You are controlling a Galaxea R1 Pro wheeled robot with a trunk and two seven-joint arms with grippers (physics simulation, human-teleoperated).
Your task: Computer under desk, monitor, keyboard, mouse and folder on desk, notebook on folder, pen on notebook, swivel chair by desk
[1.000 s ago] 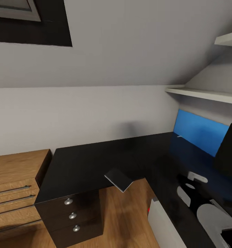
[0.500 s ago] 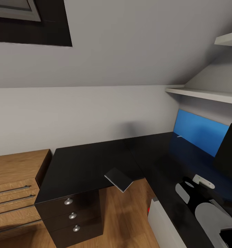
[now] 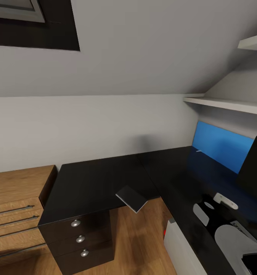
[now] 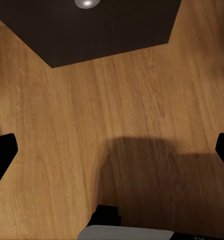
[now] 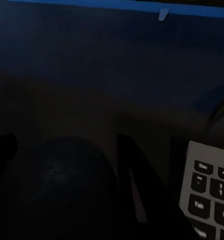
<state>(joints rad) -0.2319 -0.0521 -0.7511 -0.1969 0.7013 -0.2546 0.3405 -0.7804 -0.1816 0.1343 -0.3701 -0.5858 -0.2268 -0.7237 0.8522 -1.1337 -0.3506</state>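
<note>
The black L-shaped worktop (image 3: pixel 101 179) carries the monitor (image 3: pixel 254 168) at its right end, in front of the blue back panel (image 3: pixel 220 145). The right gripper (image 5: pixel 67 150) hovers over the worktop with the dark mouse (image 5: pixel 62 185) directly below it; whether the jaws grip the mouse cannot be told. The keyboard (image 5: pixel 211 192) lies just beside the mouse. The left gripper (image 4: pixel 112 145) hangs over the wooden floor (image 4: pixel 92 125), jaws spread and holding nothing. The computer (image 3: pixel 182 248) stands under the worktop.
</note>
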